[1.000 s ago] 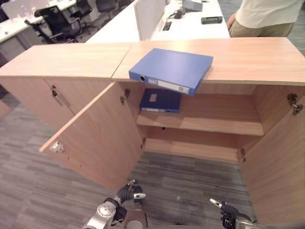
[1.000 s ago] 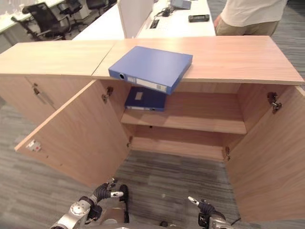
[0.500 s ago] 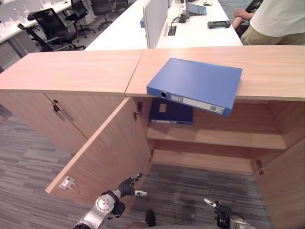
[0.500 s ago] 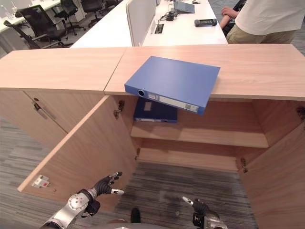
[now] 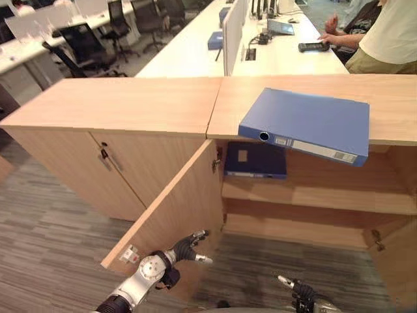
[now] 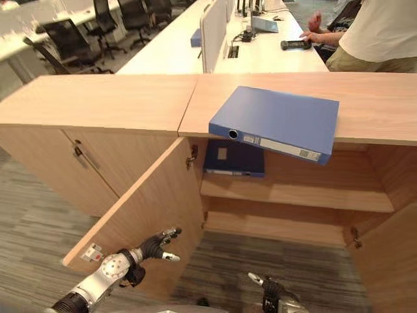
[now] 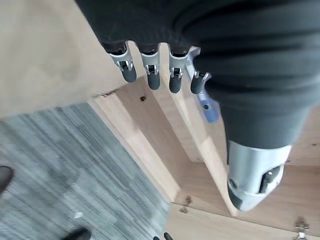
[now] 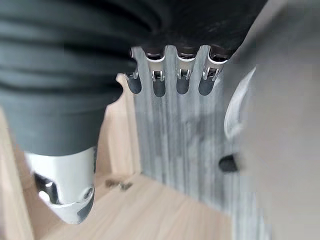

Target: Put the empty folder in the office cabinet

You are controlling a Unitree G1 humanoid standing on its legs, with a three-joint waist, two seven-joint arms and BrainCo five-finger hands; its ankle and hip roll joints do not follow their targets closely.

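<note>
Nearby, open door (image 5: 171,215) beside slack left robot hand (image 5: 184,248); folder (image 5: 306,124) overhangs cabinet (image 5: 156,104).

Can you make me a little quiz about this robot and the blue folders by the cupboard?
1. True or false: the blue folder on top sticks out over the cabinet's edge.
2. Where is the darker folder? A) on the floor B) on the upper shelf C) in a hand
3. Fill in: the left hand and right hand hold ____.

Key: 1 true; 2 B; 3 nothing.
</note>
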